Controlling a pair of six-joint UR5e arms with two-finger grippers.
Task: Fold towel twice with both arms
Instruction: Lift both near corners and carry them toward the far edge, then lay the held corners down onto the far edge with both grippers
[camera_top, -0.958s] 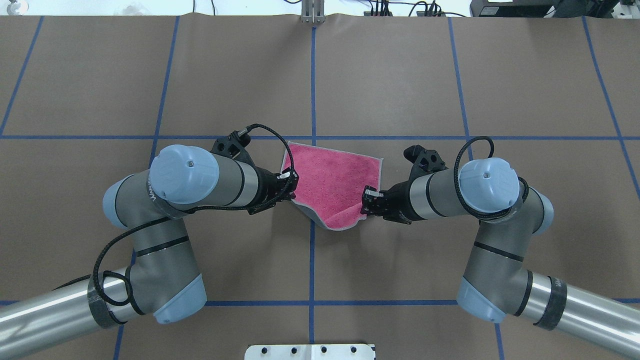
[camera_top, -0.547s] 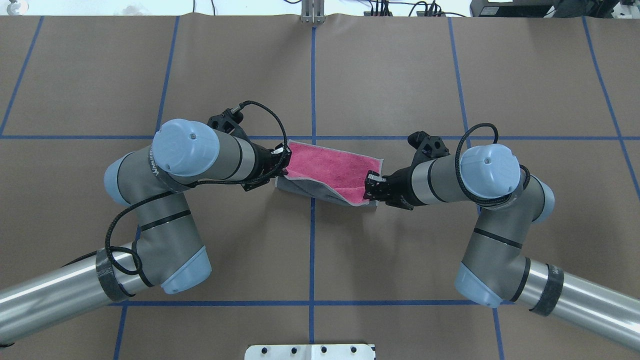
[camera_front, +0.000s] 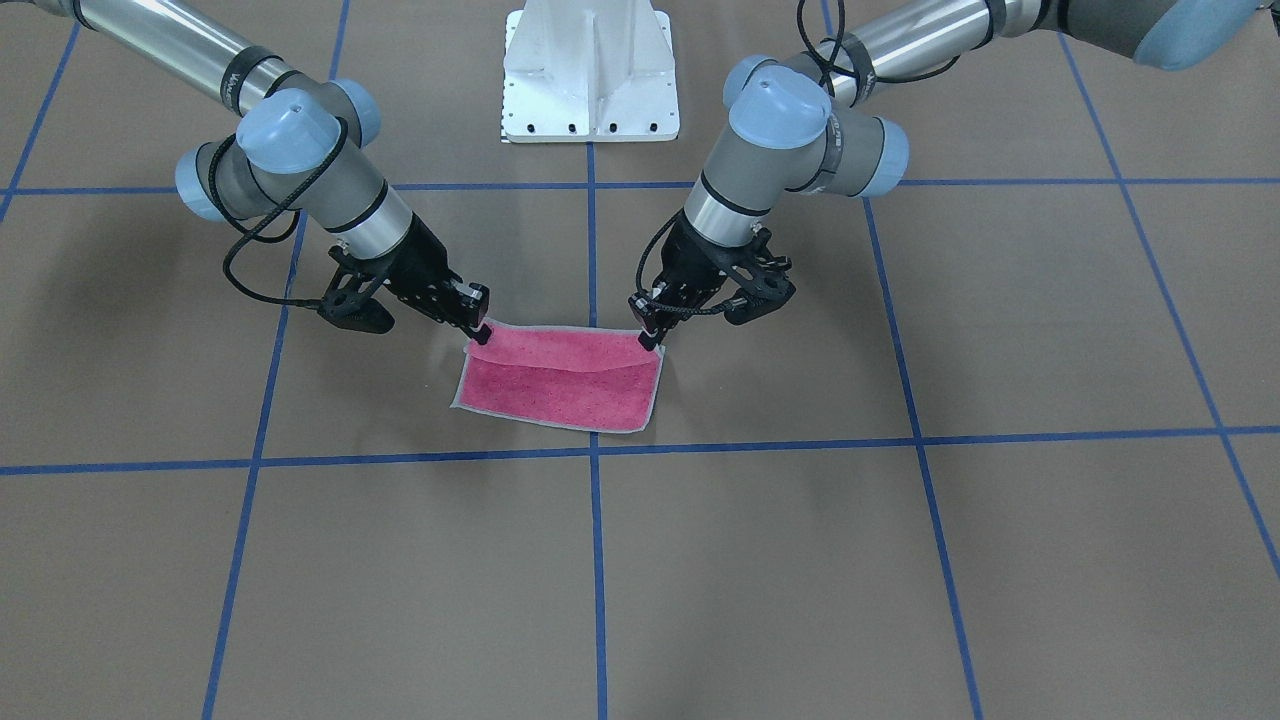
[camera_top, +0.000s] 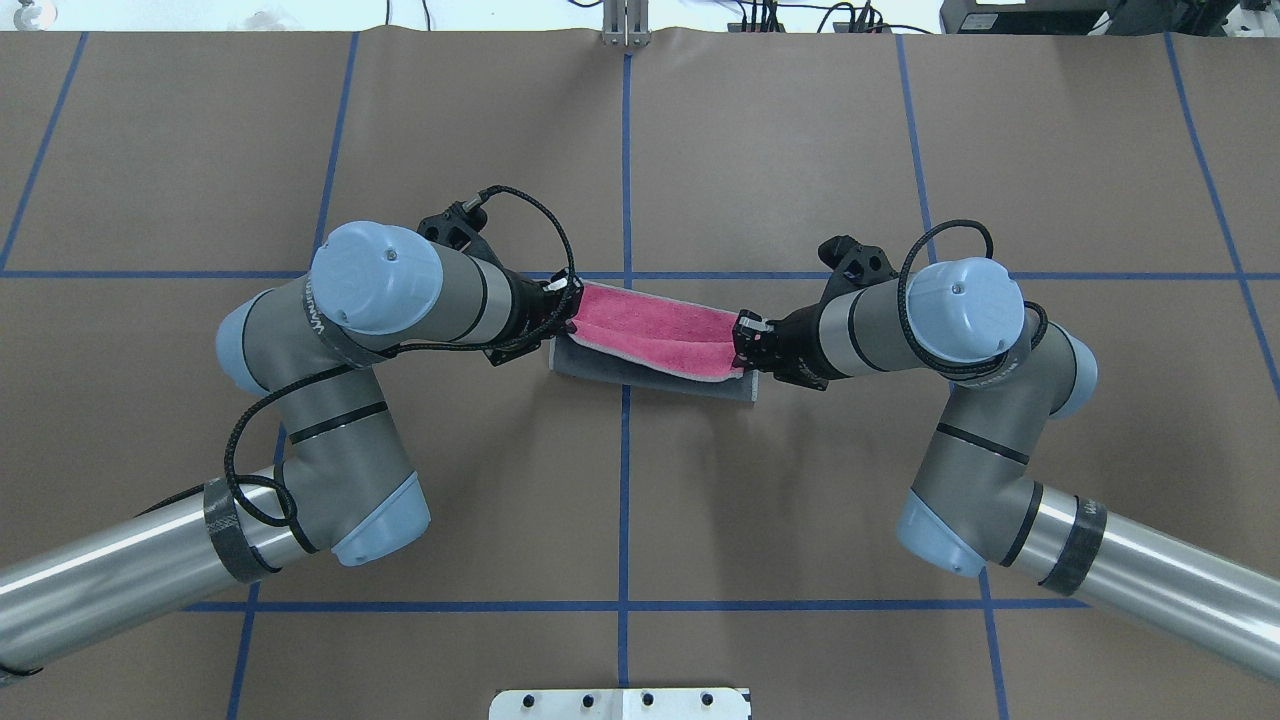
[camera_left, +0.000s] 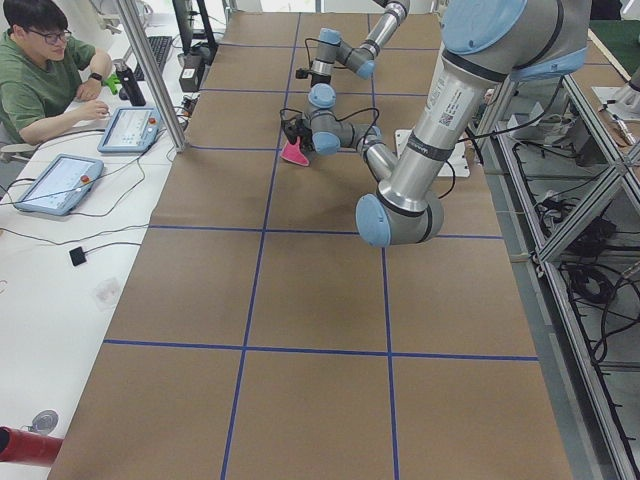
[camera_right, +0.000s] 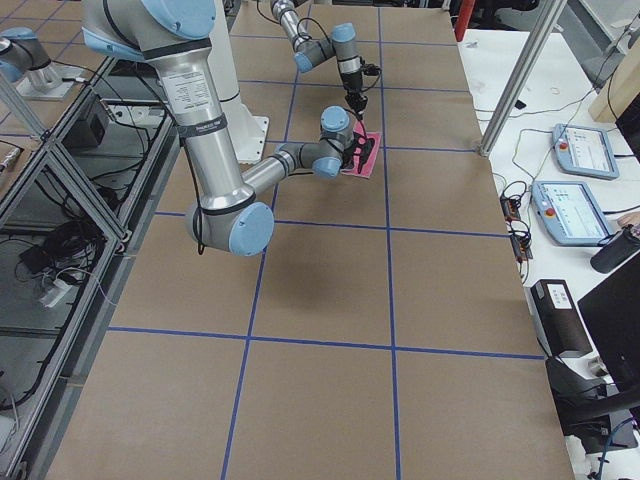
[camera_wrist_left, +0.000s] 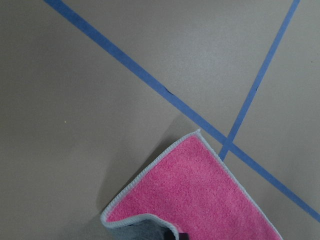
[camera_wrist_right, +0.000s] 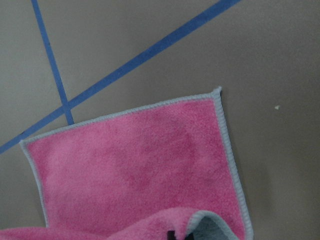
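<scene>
Overhead, towel (camera_top: 655, 338) at the middle of the table (camera_top: 800, 150) shows its grey underside; front view shows only pink. Left gripper (camera_top: 563, 305) and right gripper (camera_top: 745, 345) each pinch a raised corner, arms angled inward.

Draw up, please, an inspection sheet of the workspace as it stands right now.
Surface: brown table with a grid of blue tape lines.
Job's things: towel, pink face up, its robot-side edge lifted and carried over towards the far edge; grey underside showing; first fold not yet laid down.
Clutter: nothing seen.
Grippers: left gripper and right gripper, each with jaws shut on a towel corner.
Cables: black cables looped along both arms, apart from the towel.
Surroundings: white pedestal base; a seated person at a side bench with tablets.
</scene>
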